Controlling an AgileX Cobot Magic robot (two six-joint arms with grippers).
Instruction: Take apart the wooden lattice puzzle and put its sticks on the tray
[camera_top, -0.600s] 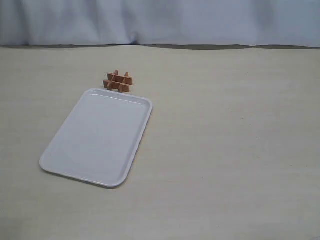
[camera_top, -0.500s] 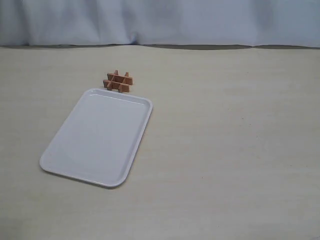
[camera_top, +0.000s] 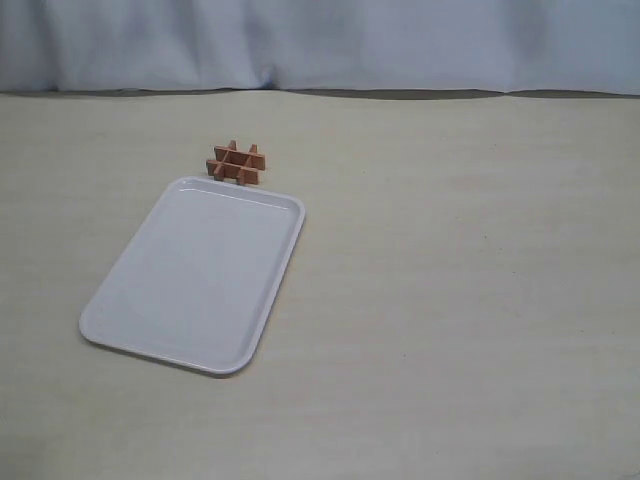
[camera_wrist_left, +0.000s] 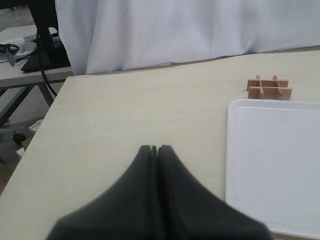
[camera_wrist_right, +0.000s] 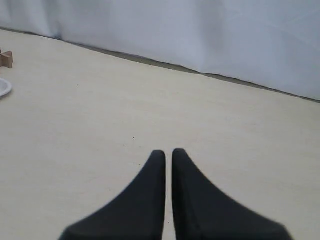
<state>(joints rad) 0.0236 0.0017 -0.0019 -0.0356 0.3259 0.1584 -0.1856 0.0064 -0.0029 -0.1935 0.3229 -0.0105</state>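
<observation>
Exterior view. Large flat white rectangular plastic tray (camera_top: 190, 275) with rounded corners and a low rim lies at a slant on the pale beige tabletop (camera_top: 450, 300), left of middle. Small orange-brown wooden lattice puzzle (camera_top: 236, 163) of flat notched strips slotted crosswise is fully assembled in a hash shape. It sits on the tabletop just beyond the tray's far short edge, outside the rim; whether it touches the rim cannot be told. Pale blue-white draped cloth (camera_top: 320, 40) closes the far side of the tabletop.

Left wrist view. Left gripper (camera_wrist_left: 154, 148), black, has its two fingers pressed together with nothing between them, and hangs over bare tabletop beside the tray's long edge. The wooden lattice puzzle is well ahead of the fingertips, next to the tray's far corner. Black stand with cables (camera_wrist_left: 42, 35) stands off the tabletop, beside the cloth.

Right wrist view. Right gripper (camera_wrist_right: 168, 151), black, is closed and empty, with only a narrow gap between the fingers. It sits above open tabletop, well apart from the task items. At the frame's edge show one end of the wooden lattice puzzle and a sliver of the tray's rim.
</observation>
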